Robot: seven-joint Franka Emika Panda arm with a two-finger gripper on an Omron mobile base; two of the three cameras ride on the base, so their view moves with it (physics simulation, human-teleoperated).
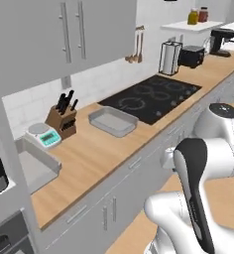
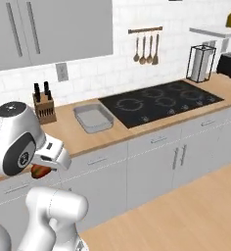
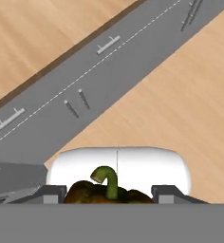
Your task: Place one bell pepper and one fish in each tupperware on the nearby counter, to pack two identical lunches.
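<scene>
Left base view: the arm folds low beside the counter (image 1: 89,154), whose grey tray (image 1: 112,121) lies ahead.

Right base view: the gripper (image 2: 45,166), below counter level, carries a reddish bell pepper (image 2: 39,171), presumably for transport to a tupperware.

Hand view: the pepper sits clenched between the fingertips (image 3: 164,193), stem up, with drawers (image 3: 85,76) beyond.

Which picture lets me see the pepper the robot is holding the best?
The hand view: the bell pepper sits between the gripper fingers, its green stem curling up. The right base view gives just a reddish bit peeking under the hand.
</scene>
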